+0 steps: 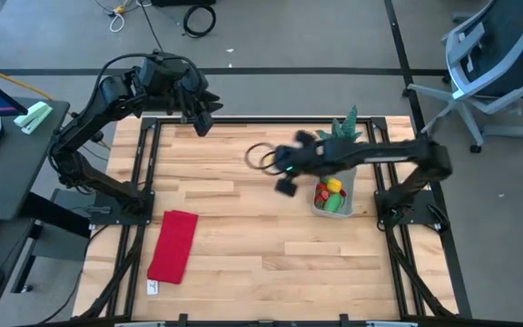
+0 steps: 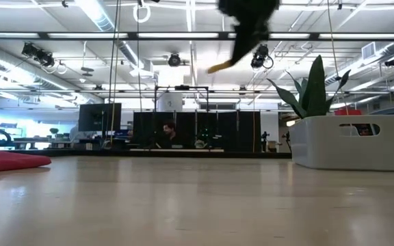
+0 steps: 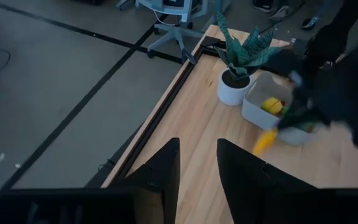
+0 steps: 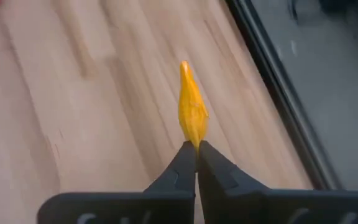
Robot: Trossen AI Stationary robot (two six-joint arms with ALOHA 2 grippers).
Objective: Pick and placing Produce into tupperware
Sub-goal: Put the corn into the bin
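The right arm is stretched leftward from its base at the table's right side, with the wrist carried above the middle of the table. The right gripper is held with its fingers pressed together at the tips. The left arm is folded back at the far left corner, its elbow bent. The left gripper is held partly open there, a narrow gap kept between its fingers.

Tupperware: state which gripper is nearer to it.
Right. The right gripper, shut on a yellow-orange produce piece, hangs just beside the tupperware; the left gripper waits at the table's far left edge.
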